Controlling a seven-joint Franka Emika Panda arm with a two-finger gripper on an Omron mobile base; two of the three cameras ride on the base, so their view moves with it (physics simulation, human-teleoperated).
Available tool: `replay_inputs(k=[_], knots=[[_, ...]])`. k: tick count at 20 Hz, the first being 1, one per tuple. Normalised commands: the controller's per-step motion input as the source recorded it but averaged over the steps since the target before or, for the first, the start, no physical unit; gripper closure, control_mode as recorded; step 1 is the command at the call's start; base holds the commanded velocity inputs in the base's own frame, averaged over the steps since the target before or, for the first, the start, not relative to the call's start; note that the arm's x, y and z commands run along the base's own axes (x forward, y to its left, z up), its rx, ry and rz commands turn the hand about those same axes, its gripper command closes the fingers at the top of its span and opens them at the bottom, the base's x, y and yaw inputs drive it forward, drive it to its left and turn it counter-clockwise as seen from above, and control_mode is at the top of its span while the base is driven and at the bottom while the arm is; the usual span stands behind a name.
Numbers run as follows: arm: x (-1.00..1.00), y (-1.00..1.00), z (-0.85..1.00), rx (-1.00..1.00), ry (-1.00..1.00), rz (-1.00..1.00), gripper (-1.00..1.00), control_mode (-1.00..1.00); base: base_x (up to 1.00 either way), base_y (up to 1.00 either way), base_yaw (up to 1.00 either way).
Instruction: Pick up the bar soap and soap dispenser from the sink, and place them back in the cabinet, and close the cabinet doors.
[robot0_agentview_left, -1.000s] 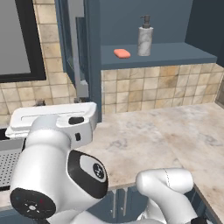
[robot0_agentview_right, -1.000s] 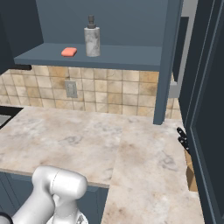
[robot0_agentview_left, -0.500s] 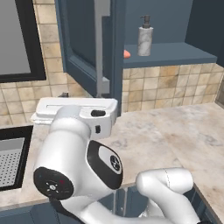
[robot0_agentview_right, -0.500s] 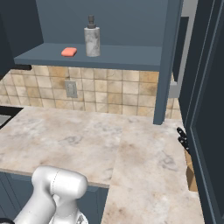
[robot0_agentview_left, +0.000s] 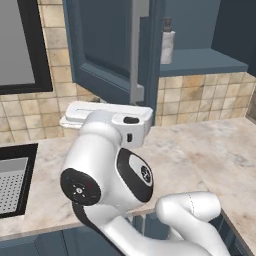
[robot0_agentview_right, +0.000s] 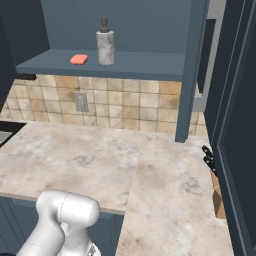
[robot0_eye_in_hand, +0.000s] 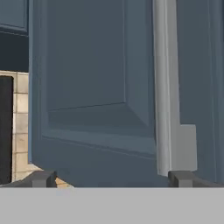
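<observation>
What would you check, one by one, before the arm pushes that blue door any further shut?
1. Bar soap on the cabinet shelf: ok, lying flat beside the bottle.
2. Soap dispenser on the shelf: ok, upright.
3. Gripper free of any load: ok, open, nothing between the finger tips.
4. Left cabinet door shut: not ok, it stands partly open, silver handle facing the hand.
5. Right cabinet door shut: not ok, it stands open at the right of the right base view.
6. Fingers touching the left door: cannot tell.
</observation>
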Motion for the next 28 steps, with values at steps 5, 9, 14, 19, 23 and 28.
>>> replay_inputs(k=[5, 9, 14, 19, 23, 28], knots=[[0.45, -0.29, 0.00, 0.00, 0.00, -0.04, -1.00, -1.00, 0.00, 0.00, 0.00], [0.54, -0.23, 0.00, 0.00, 0.00, -0.02, -1.00, -1.00, 0.00, 0.00, 0.00], [0.47, -0.23, 0.00, 0.00, 0.00, 0.00, -1.00, -1.00, 0.00, 0.00, 0.00], [0.37, -0.25, 0.00, 0.00, 0.00, 0.00, -1.00, -1.00, 0.00, 0.00, 0.00], [0.36, -0.31, 0.00, 0.00, 0.00, 0.00, -1.00, -1.00, 0.00, 0.00, 0.00], [0.38, -0.26, -0.02, 0.00, 0.00, 0.00, -1.00, -1.00, 0.00, 0.00, 0.00]])
